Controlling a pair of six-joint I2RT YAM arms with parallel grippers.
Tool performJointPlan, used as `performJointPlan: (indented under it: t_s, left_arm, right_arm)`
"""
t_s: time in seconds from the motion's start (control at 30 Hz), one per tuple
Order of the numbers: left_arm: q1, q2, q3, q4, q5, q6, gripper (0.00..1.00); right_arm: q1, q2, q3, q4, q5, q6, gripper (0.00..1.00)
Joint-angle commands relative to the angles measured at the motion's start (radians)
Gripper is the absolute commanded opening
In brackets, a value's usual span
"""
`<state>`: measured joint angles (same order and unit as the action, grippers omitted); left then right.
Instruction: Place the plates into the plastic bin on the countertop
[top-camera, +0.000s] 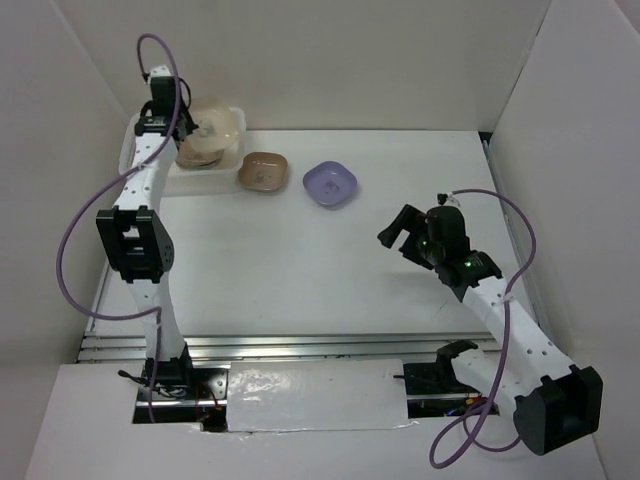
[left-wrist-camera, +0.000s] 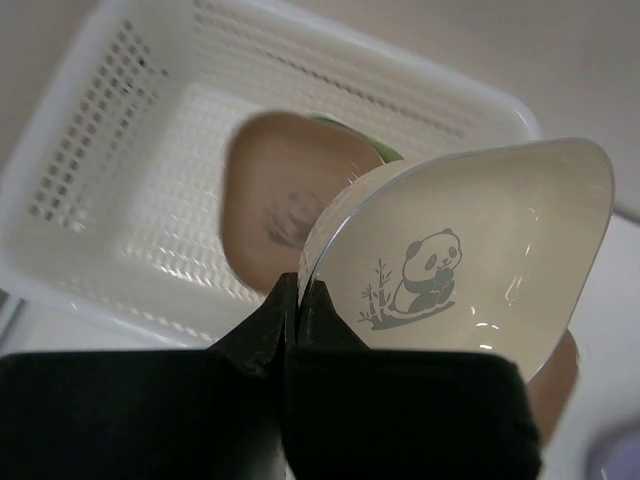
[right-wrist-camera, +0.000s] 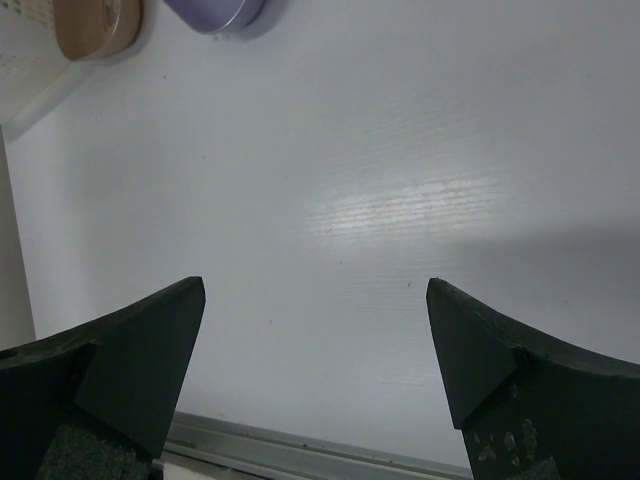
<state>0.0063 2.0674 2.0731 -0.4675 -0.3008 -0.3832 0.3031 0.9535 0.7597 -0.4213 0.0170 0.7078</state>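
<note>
Rim of cream panda-print plate (left-wrist-camera: 470, 240) pinched tight in left hand (left-wrist-camera: 298, 290), plate tilted above plastic bin (left-wrist-camera: 90, 190) at far-left corner of tabletop (top-camera: 300, 270). Inside bin: brown plate (left-wrist-camera: 270, 215), green plate (left-wrist-camera: 370, 143). Just right of bin, on tabletop: second brown plate (top-camera: 264, 172), purple plate (top-camera: 330, 183). Right hand (top-camera: 402, 232) spread wide, empty, above tabletop.

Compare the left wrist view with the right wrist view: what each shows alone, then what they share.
Left wrist only: the left gripper shut on a cream panda plate, and a brown plate inside the plastic bin. Right wrist only: the open right gripper and the metal rail. Both: the plastic bin, the purple plate and the countertop.
</note>
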Motion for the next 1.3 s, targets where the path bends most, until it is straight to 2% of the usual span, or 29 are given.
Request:
performJointPlan:
  t_s: [0.0,0.13,0.33,0.7,0.9,0.93,1.0,1.03,1.17,1.27]
  left_arm:
    - [0.056,0.108,0.158,0.055,0.009,0.030,0.00]
    - [0.132,0.201,0.238,0.055,0.012,0.015,0.00]
    - [0.129,0.304,0.289,0.040,-0.011,0.049,0.00]
    - [0.150,0.398,0.343,0.021,-0.069,0.030,0.01]
    - [0.152,0.401,0.338,0.052,-0.012,0.041,0.40]
    - [0.152,0.387,0.338,0.052,0.005,0.038,0.62]
    - [0.144,0.353,0.337,0.052,0.017,0.043,0.83]
    - [0.139,0.333,0.331,0.061,0.035,0.058,0.99]
    - [0.104,0.186,0.288,0.085,0.069,0.064,0.99]
    - [0.083,0.034,0.181,0.107,0.143,0.018,0.99]
  right_arm:
    - [0.001,-0.062,-0.039,0.058,-0.057,-0.027,1.00]
    - [-0.001,-0.099,-0.062,0.056,-0.092,-0.050,1.00]
    - [0.002,-0.125,-0.073,0.069,-0.112,-0.062,1.00]
    - [0.028,-0.160,-0.053,0.053,-0.103,-0.065,1.00]
    - [0.054,-0.147,-0.017,0.036,-0.062,-0.071,1.00]
    - [0.057,-0.142,-0.016,0.035,-0.054,-0.071,1.00]
    - [0.068,-0.125,-0.007,0.036,-0.048,-0.073,1.00]
    - [0.076,-0.113,-0.002,0.036,-0.043,-0.071,1.00]
    - [0.097,-0.084,0.012,0.045,-0.020,-0.071,1.00]
    - [0.100,-0.053,0.012,0.090,-0.020,-0.065,1.00]
